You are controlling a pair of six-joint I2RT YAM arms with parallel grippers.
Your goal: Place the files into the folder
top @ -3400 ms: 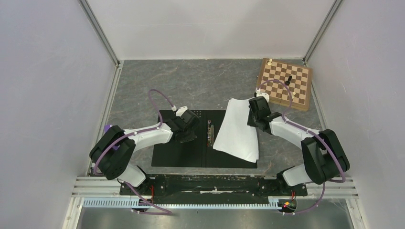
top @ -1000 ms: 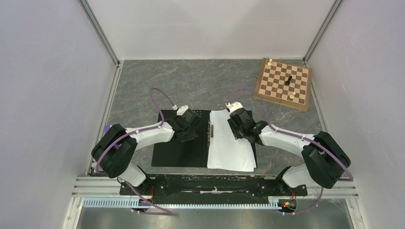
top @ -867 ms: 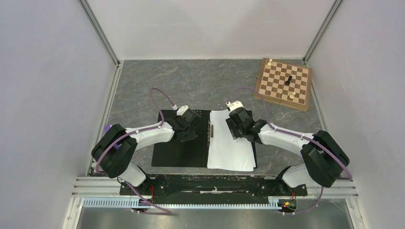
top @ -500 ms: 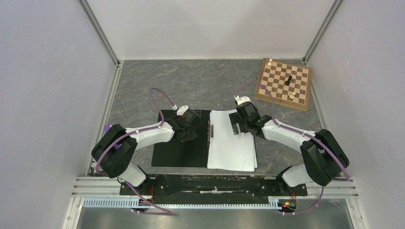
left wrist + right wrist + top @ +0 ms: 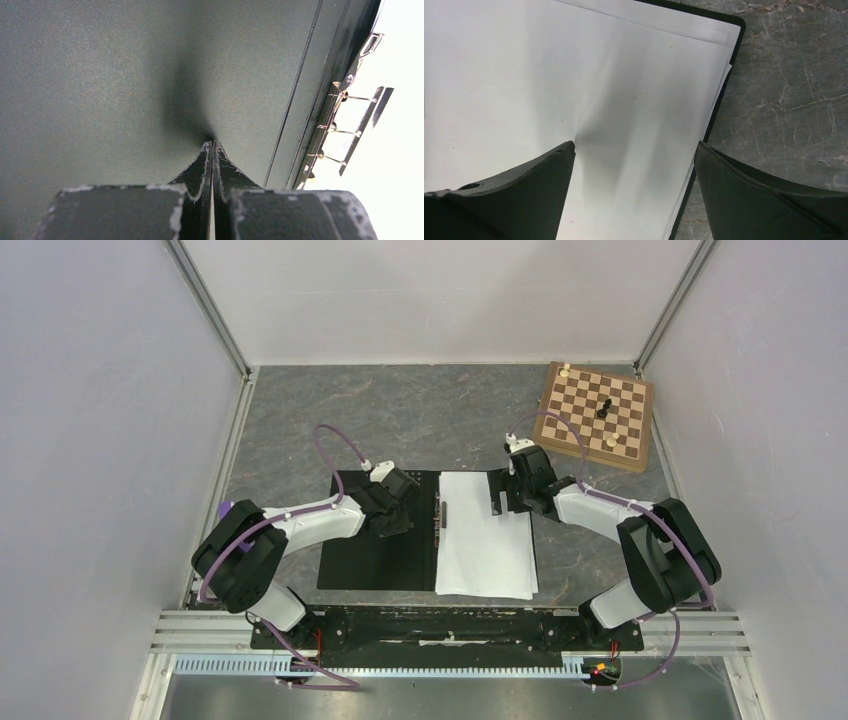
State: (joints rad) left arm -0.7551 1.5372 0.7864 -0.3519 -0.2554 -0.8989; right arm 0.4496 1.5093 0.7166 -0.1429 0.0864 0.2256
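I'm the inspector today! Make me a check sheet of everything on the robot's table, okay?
Surface: grey marbled table.
Job's things: folder lies open, black inside up; files lie on its right half, edges slightly uneven.
Clutter: chessboard at the far right, a few pieces on it.
Grippers: left gripper shut, tips on the folder's left half; right gripper open over the files.
Cables: purple cables loop from both arms.
Surroundings: white walls, metal frame posts.

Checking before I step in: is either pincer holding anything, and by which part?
Nothing is gripped. The left pincer is shut, tips on the folder's black inner face. The right pincer is open over the files' right edge.
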